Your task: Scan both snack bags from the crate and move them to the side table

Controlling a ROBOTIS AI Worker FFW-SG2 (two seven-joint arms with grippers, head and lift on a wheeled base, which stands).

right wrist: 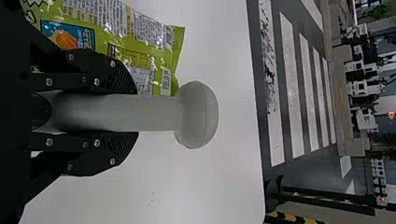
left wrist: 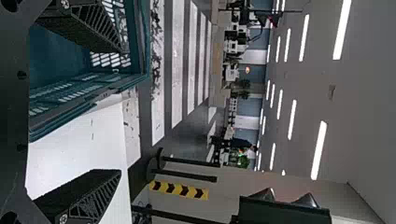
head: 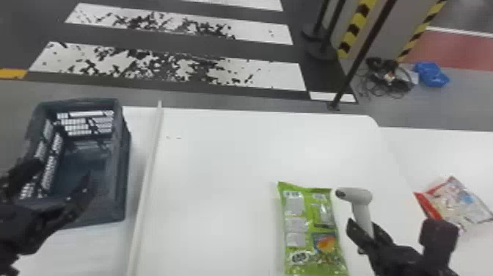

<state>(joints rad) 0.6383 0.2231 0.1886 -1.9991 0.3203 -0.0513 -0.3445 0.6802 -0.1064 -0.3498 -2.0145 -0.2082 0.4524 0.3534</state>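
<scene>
Currently, the right gripper (right wrist: 137,113) is clasping the scanner (right wrist: 196,114) by its handle beside the green snack bag (head: 308,227), which is lying flat on the worktop (head: 220,176), while the left gripper (left wrist: 121,111) is hanging by the crate (head: 123,176), fingers spread. The red-and-white snack bag (head: 455,202) is resting on the side table (head: 440,154). Glossy film is suggesting a light, soft, slippery green snack bag with crushable contents; a broad, gentle pinch across its middle is looking surer than its thin end seam.

There are two snack bags (head: 306,227), one crate (head: 123,176), one scanner (head: 357,196) and two grippers (head: 368,232).
</scene>
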